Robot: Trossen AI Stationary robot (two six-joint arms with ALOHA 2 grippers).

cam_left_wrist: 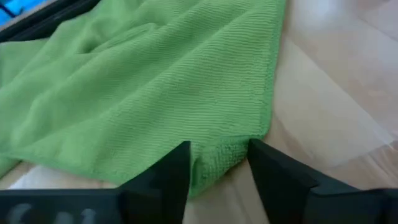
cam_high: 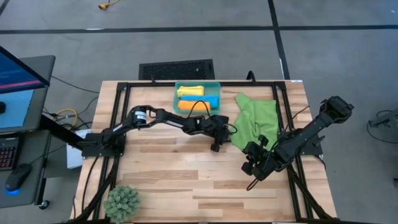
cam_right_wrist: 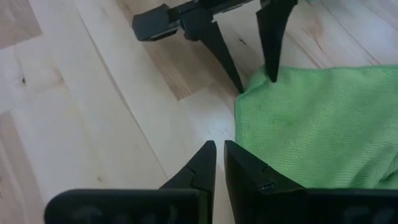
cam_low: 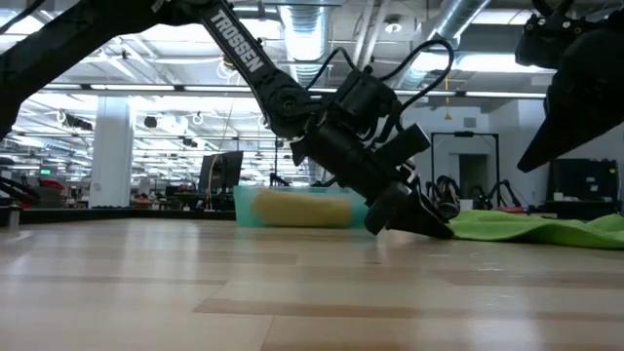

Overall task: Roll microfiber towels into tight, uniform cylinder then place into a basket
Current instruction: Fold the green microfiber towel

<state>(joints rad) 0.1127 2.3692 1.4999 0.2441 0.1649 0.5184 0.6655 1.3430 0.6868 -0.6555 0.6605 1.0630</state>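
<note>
Green towel corner sits between the left gripper's spread fingers; right gripper nearly closed beside its edge.

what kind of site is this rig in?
Probably an open industrial lab or workshop. The low view shows exposed ceiling ducts and strip lights over a wide floor; the high view shows a concrete floor with a monitor desk beside the wooden table.

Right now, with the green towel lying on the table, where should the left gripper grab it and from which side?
Grip the green towel at its near corner, where the left gripper already straddles the hem with open fingers. Come in low from the bare-wood side: the corner is curled up between the fingers, so a finger could likely slide under its edge.
</note>
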